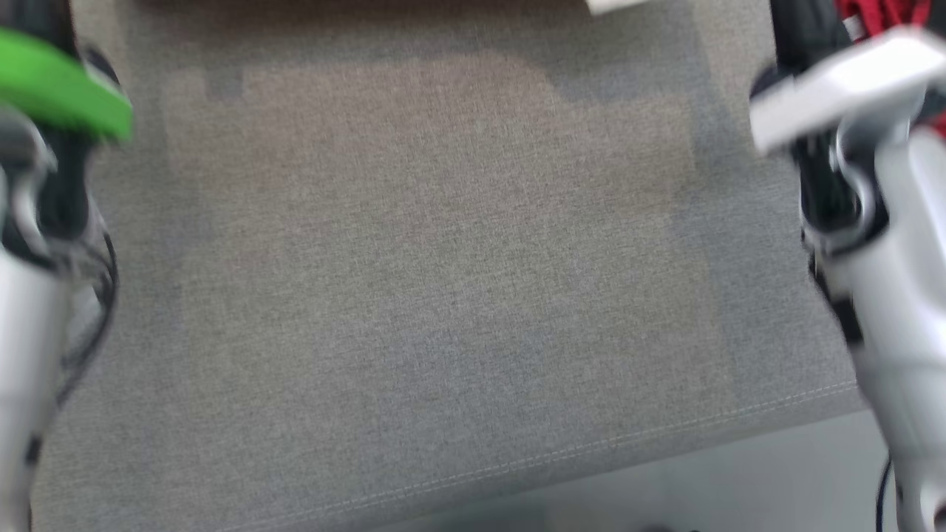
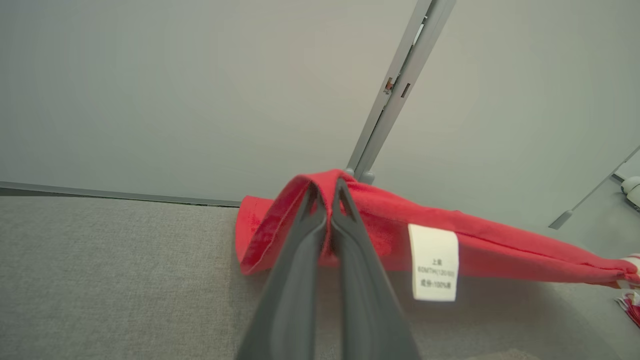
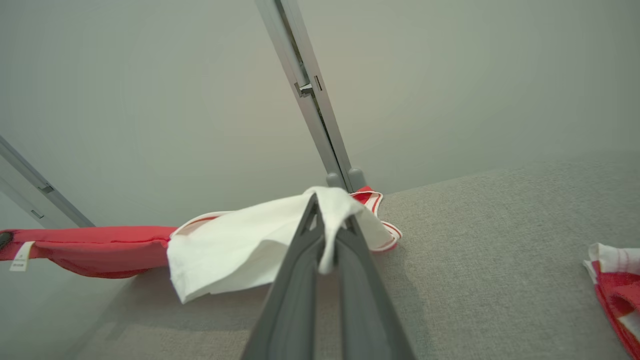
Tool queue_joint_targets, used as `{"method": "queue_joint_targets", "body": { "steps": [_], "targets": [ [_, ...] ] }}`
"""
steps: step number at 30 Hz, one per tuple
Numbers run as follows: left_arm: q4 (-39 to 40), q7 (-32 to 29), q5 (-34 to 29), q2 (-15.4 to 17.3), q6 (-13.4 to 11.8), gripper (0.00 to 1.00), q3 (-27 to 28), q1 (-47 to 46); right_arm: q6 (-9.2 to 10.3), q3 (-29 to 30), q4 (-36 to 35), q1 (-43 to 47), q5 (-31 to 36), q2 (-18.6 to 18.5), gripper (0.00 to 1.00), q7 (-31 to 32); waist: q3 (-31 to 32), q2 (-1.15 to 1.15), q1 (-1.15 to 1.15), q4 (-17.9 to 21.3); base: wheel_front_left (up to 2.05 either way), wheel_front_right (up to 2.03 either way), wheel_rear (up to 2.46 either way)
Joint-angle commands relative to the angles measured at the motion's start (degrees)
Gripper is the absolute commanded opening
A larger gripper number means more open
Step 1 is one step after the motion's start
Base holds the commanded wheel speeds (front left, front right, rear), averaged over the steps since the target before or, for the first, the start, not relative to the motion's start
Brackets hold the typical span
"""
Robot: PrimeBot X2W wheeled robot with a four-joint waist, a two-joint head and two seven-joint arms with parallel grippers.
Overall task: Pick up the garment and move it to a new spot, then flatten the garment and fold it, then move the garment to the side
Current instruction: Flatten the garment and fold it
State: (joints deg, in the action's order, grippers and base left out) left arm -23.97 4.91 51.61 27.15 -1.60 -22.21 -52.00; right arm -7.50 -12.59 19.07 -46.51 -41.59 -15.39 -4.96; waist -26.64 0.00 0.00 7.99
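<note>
The garment is red with a white part and red-striped trim, and it hangs stretched between my two grippers above the grey fabric surface. My left gripper is shut on its folded red hem, with a white care label dangling just right of the fingers. In the right wrist view my right gripper is shut on the white part of the garment, and the red part runs off to the left. The blurred head view has both pale forearms at its sides, left and right.
A second red and white cloth lies on the surface to the right of my right gripper. Pale wall panels with a grey metal post stand right behind the surface. Its stitched front edge runs along the bottom of the head view.
</note>
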Motion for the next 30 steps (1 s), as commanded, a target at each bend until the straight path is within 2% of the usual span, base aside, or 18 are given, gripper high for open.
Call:
{"method": "queue_joint_targets", "body": {
  "steps": [1,7,9,14,24,30],
  "targets": [
    [1.8,0.5,0.9,0.8,-0.8,0.0,0.6,3.5,0.03,0.9,-2.4,4.1,-0.9,-0.4,0.0,0.3,3.3,0.0,0.0,-0.5,0.0,0.0,0.0],
    [12.4,3.2,3.0,2.3,-4.8,0.0,1.3,23.5,0.03,5.6,-14.6,25.3,-1.6,1.0,0.0,2.5,7.9,0.0,0.0,-0.2,0.0,0.0,0.0],
    [14.7,4.6,4.1,1.6,-6.2,0.0,1.7,29.1,0.03,6.6,-17.2,31.1,-1.0,2.0,0.0,3.7,9.6,0.0,0.0,-0.4,0.0,0.0,0.0],
    [15.8,7.5,3.7,0.2,-7.8,0.0,0.8,40.3,0.03,9.0,-21.3,41.2,2.2,4.0,0.0,6.8,13.1,0.0,0.0,-0.4,0.0,0.0,0.0],
    [14.5,9.9,3.1,-3.8,-6.8,0.0,0.1,51.1,0.03,10.1,-24.7,50.4,6.1,4.8,0.0,14.0,17.2,0.0,0.0,-1.1,0.0,0.0,0.0],
    [14.8,10.1,1.7,-4.7,-6.3,0.0,0.4,55.1,0.03,11.5,-27.7,54.8,6.0,5.3,0.0,17.3,18.5,0.0,0.0,-2.0,0.0,0.0,0.0]
  ]
}}
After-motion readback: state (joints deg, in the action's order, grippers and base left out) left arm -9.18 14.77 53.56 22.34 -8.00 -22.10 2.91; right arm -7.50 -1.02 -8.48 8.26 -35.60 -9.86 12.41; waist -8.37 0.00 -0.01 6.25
